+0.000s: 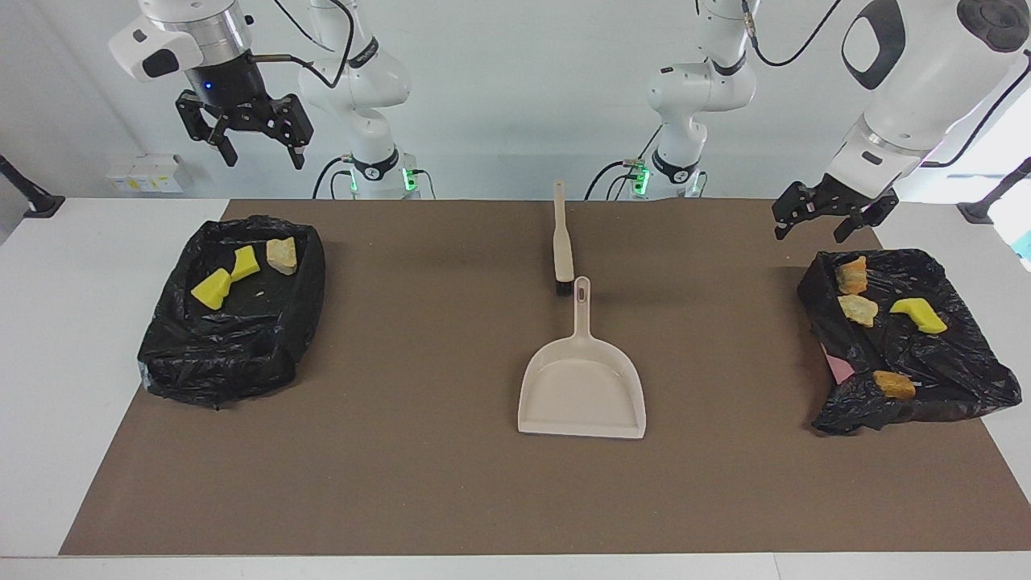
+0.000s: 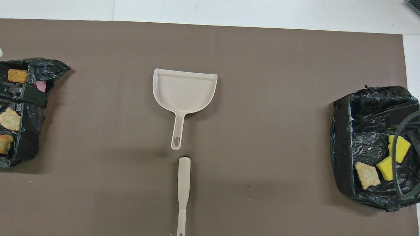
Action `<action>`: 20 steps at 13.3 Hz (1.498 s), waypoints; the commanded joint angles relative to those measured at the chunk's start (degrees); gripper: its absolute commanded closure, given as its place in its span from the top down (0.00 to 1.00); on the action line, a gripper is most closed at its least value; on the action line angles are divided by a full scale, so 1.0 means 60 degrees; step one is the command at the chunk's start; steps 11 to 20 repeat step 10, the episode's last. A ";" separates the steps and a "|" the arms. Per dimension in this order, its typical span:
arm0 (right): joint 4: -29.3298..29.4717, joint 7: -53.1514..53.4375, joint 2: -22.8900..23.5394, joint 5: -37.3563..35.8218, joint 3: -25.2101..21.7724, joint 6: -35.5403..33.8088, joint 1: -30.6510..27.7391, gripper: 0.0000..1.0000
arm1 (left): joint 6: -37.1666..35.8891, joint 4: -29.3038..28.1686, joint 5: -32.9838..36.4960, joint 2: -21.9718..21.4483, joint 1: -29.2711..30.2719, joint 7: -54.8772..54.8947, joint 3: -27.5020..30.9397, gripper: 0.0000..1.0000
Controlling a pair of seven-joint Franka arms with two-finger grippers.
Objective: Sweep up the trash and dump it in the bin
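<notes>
The trash lies in two black-lined bins. The bin (image 1: 229, 358) at the right arm's end holds two yellow chunks (image 1: 211, 288) and a bread-like piece (image 1: 281, 254). The bin (image 1: 954, 374) at the left arm's end holds bread-like pieces (image 1: 856, 309) and a yellow chunk (image 1: 919, 315). My left gripper (image 1: 815, 228) hangs open and empty well above that bin. My right gripper (image 1: 264, 157) is open and empty, high over the other bin, and waits.
A beige dustpan (image 1: 581, 391) lies mid-mat, its handle pointing toward the robots. A beige brush (image 1: 561, 242) lies in line with it, nearer to the robots. From overhead, the dustpan (image 2: 184, 92) and brush (image 2: 184, 187) sit between the two bins on the brown mat (image 2: 267, 81).
</notes>
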 commanded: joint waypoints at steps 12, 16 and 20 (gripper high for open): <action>-0.0199 -0.0215 -0.0193 0.0150 -0.0007 -0.0098 -0.0100 1.00 | -0.1139 0.0668 0.0047 -0.0187 0.0021 0.0180 0.0199 1.00; -0.0199 -0.0215 -0.0193 0.0150 -0.0007 -0.0098 -0.0100 1.00 | -0.1139 0.0668 0.0047 -0.0187 0.0021 0.0180 0.0199 1.00; -0.0199 -0.0215 -0.0193 0.0150 -0.0007 -0.0098 -0.0100 1.00 | -0.1139 0.0668 0.0047 -0.0187 0.0021 0.0180 0.0199 1.00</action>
